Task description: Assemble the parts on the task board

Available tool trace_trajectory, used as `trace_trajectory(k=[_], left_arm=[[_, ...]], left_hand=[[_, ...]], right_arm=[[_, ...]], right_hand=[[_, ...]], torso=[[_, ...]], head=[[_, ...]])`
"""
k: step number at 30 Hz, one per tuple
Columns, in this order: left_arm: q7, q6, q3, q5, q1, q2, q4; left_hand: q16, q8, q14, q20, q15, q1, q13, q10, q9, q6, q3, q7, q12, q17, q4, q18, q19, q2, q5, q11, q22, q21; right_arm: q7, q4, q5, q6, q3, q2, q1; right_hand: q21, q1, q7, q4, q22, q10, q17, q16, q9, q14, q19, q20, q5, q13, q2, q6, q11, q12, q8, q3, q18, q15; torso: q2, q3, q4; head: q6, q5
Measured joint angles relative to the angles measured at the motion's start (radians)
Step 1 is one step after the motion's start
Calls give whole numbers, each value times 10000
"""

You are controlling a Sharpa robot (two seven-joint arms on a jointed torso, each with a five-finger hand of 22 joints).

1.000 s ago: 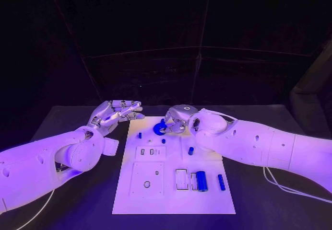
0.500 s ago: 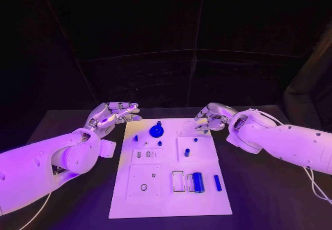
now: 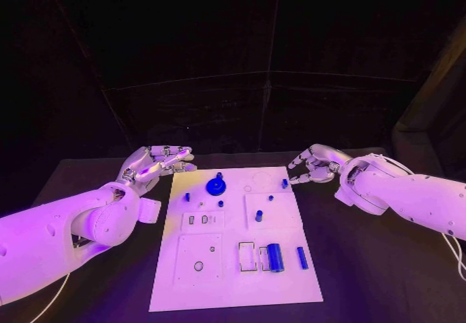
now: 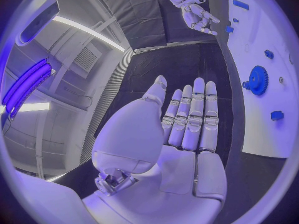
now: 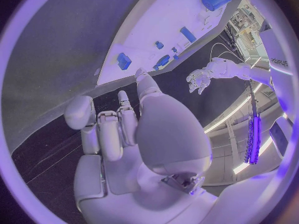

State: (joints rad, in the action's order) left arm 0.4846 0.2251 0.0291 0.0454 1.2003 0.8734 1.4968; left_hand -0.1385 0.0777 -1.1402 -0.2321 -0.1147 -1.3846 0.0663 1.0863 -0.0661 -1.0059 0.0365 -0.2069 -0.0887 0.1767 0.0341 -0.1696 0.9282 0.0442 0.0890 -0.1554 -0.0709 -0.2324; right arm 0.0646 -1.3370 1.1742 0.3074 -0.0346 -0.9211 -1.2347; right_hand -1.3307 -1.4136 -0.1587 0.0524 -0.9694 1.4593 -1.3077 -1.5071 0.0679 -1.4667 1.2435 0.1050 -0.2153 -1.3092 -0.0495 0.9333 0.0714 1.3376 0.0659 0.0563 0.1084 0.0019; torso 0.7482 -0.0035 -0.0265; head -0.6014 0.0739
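Task board lies flat on the black table, long axis running away from the robot. Blue gear sits on the board near its far end, toward the left edge. Small blue peg stands mid-board; blue cylinder and thin blue bar lie side by side near the board's near right part.

Left hand hovers just off the board's far left corner, fingers straight and side by side, holding nothing. Right hand off the far right corner, fingers partly curled and apart, nothing in them; a small blue piece lies at the board's edge just beside its fingertips
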Motion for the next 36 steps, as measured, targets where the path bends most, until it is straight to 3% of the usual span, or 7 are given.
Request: trace_trajectory(k=[11,17,36], left_arm=[[-32,-23,11,0,-4,-36,-118],[-57,-29,13,0,-4,-39,-150],[-119,-32,30,1,-4,-77,-194]], left_hand=[[0,0,0,0,0,0,0,0,0,0,0,0,0,-1,1,0,0,0,0,0,-1,0],[0,0,0,0,0,0,0,0,0,0,0,0,0,7,1,0,0,0,0,0,-1,0],[0,0,0,0,1,0,0,0,0,0,0,0,0,5,1,0,0,0,0,0,-2,0]], right_arm=[[365,368,-52,-122,-1,259,174],[490,561,-60,-204,-4,416,281],[512,1053,-44,-531,-1,822,323]], right_hand=[[36,-188,30,-255,0,-36,1,0,27,0,0,0,-176,-25,188,158,-36,23,108,-118,0,0],[36,-306,47,-431,-1,-36,2,0,37,1,0,0,-176,-26,306,243,-35,83,115,-239,-1,-74],[36,-311,54,-456,-3,-36,3,0,35,0,1,0,-140,-26,373,377,-35,41,115,-263,0,-74]], torso=[[-6,-35,-20],[-7,-38,-20],[-18,-43,-33]], head=[[-84,18],[-120,45],[-171,53]])
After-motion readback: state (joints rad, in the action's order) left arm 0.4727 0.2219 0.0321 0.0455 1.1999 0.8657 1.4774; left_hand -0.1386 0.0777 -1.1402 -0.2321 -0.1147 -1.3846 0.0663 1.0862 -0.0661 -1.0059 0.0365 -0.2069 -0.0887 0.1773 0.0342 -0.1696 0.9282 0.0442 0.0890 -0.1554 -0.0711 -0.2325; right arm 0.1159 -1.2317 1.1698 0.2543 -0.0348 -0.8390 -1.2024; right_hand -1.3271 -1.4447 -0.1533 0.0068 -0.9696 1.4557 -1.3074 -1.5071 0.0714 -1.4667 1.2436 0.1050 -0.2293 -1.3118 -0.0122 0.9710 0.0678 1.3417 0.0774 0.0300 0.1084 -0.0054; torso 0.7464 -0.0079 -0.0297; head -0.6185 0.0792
